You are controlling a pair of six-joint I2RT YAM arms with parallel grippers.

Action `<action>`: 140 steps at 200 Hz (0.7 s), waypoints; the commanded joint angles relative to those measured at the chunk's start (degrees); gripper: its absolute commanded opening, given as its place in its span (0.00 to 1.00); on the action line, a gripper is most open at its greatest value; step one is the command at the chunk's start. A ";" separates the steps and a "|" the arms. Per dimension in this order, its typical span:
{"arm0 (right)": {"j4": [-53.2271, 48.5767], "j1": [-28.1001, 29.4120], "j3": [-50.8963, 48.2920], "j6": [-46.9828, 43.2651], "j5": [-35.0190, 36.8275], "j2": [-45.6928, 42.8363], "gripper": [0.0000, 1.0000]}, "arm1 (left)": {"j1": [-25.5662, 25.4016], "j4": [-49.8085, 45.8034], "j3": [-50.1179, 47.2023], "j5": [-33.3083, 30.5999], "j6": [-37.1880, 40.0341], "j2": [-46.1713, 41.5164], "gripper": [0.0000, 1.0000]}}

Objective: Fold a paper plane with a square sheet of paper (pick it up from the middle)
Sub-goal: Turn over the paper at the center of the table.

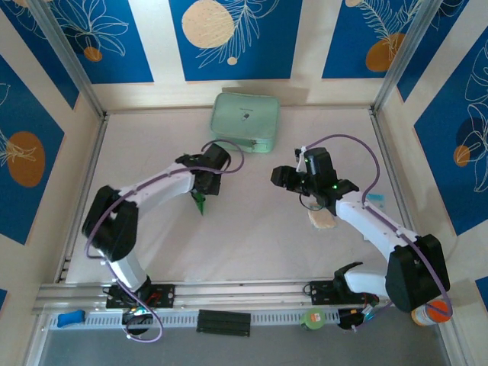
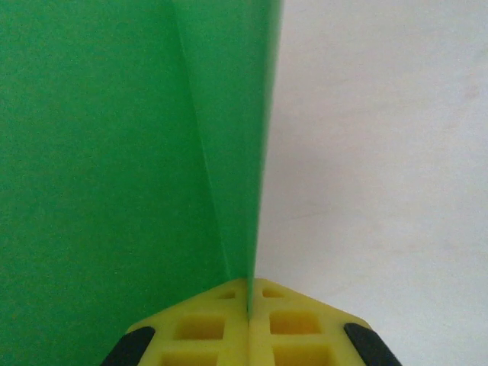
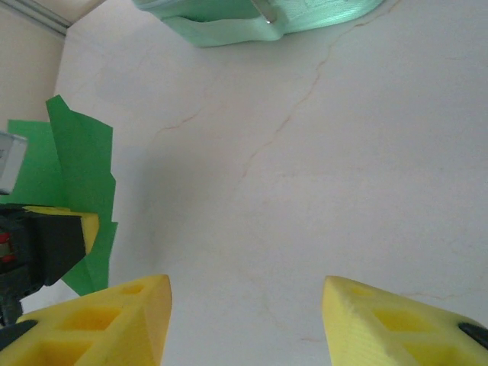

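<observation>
— Where is our paper (image 2: 114, 152)?

— We see it in our left gripper (image 2: 248, 293). The yellow fingers (image 2: 202, 328) squeeze tight on its folded edge. It is left of the middle of the table (image 1: 259, 244).

— And our right gripper (image 3: 244, 293)?

— Its fingers stand wide apart, with nothing between them. It hovers over the table, well apart from the paper.

— What lies at the far side?

— We see a pale mint pouch (image 1: 245, 120) by the wall.
</observation>
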 commanded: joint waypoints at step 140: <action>-2.26 -2.51 -2.18 0.97 2.30 -1.44 0.54 | -4.33 -14.39 12.78 -16.47 -5.86 21.33 0.22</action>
